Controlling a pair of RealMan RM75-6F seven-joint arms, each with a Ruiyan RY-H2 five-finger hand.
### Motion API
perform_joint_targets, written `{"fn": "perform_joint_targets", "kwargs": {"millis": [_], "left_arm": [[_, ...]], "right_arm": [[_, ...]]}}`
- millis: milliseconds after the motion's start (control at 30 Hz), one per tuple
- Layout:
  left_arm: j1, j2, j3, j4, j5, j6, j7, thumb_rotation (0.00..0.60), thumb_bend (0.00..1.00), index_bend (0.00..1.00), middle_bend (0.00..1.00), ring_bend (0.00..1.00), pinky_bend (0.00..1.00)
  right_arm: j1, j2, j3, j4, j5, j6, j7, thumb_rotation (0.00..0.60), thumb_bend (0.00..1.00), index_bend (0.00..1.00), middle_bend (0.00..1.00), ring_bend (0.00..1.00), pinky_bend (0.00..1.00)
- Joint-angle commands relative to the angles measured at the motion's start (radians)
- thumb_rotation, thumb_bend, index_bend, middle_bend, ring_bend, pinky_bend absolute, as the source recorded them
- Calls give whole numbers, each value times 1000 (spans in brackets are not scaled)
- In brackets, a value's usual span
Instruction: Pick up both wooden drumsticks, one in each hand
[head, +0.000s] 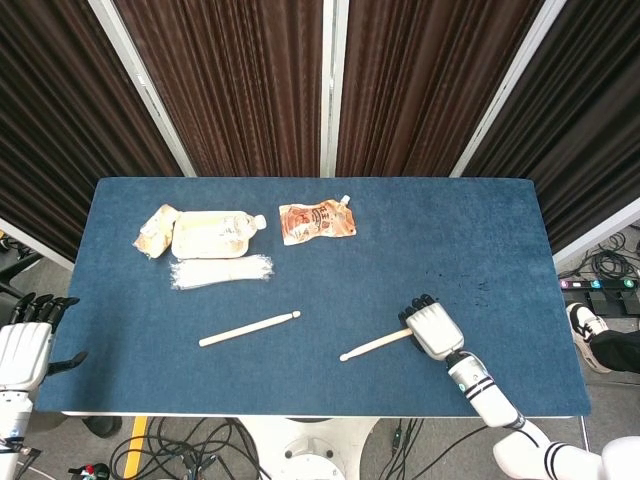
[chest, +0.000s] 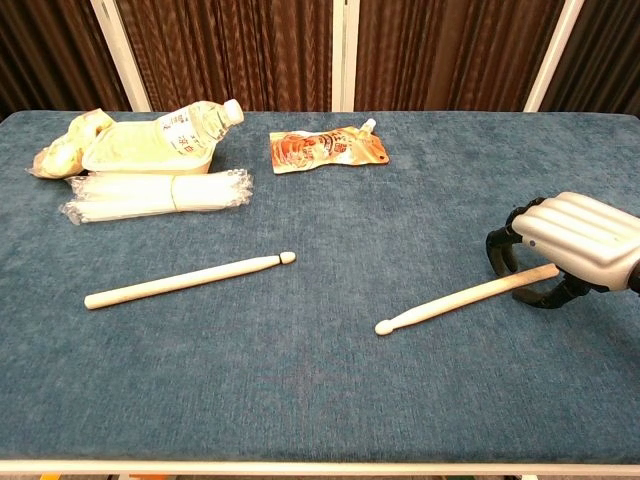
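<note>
Two wooden drumsticks lie flat on the blue table (head: 460, 240). The left drumstick (head: 248, 329) (chest: 185, 279) rests alone at the front left, tip pointing right. The right drumstick (head: 375, 345) (chest: 460, 297) lies at the front right, tip pointing left. My right hand (head: 433, 330) (chest: 575, 238) arches over its thick end, with fingers (chest: 500, 250) on the far side and the thumb on the near side, not closed on it. My left hand (head: 22, 348) hangs off the table's left edge, fingers apart and empty, seen only in the head view.
At the back left are a water bottle on a pale tray (head: 215, 233) (chest: 150, 145), a yellow snack bag (head: 157, 230) (chest: 65, 145) and a clear packet of white sticks (head: 221, 271) (chest: 155, 194). An orange pouch (head: 316, 221) (chest: 328, 149) lies at the back centre.
</note>
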Motion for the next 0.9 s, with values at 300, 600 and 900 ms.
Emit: {"fn": "perform_joint_targets", "kwargs": {"millis": [300,600,900], "left_arm": [[2,-4,1,13,1,-1,-13,600,31,217,235,134,102],[-11,-2,-1,13,10,-13,-5,600,31,217,235,134,102],[-89,18,-19,-19,76,-60,45,600,31,217,235,133,102]], "right_arm": [[8,-1,-5,1,19,-13,-8,600,314,513,512,318,293],[11,-12,-9,10,34,-23,-17,600,337,532,534,345,299],[5,-15,1,21,26,34,19,600,403,662,630,456,343]]}}
